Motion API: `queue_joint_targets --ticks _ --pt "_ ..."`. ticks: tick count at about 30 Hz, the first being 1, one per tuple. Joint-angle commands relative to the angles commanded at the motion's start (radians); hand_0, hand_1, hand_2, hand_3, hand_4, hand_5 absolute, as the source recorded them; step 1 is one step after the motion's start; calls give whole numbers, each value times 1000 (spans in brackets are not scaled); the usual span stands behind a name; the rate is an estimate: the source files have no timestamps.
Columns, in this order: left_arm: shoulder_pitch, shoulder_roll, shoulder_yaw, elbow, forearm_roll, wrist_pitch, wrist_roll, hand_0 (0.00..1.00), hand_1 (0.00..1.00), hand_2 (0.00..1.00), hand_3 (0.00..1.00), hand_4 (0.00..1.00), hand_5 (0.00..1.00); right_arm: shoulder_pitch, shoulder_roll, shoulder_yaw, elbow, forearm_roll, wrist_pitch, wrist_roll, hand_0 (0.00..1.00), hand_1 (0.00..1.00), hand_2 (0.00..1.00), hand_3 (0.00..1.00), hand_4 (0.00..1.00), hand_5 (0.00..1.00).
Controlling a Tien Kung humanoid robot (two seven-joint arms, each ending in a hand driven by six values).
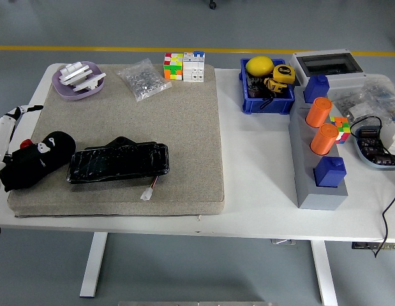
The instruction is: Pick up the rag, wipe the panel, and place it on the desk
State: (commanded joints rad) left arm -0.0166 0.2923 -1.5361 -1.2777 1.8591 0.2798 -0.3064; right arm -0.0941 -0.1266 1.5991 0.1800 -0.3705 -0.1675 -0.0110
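A black rag (37,162) lies bunched at the left end of the grey mat (184,127). My left hand (18,143) comes in from the left edge, and its black fingertips (46,145) reach past the top of the rag. A glossy black panel (119,162) with a small white plug on a wire lies flat on the mat, just right of the rag and touching it. My right arm is out of the picture.
A purple dish (78,81), a bag of small parts (143,79) and colour cubes (173,66) line the mat's far edge. On the right are a blue bin (267,89) and a grey block with orange cylinders (320,146). White table (258,166) shows between.
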Motion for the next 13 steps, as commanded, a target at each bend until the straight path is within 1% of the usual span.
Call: queue_joint_targets --ticks 3,6,8,13 --pt "33 -16 -14 -29 10 2 -5 854 850 810 734 863 411 -3 1 3 0 2 1 1 771 644 680 605 998 484" --pt "58 -29 -27 -43 11 5 -13 849 841 799 726 862 406 -4 2 5 0 2 1 1 771 644 680 605 998 484" --pt "80 -44 -37 -56 7 10 -25 849 841 799 726 862 406 -6 2 7 0 1 2 2 771 644 680 605 998 484" --pt "106 -60 -37 -76 17 13 -27 844 833 790 736 877 418 -8 2 3 0 7 2 2 772 645 680 604 998 483"
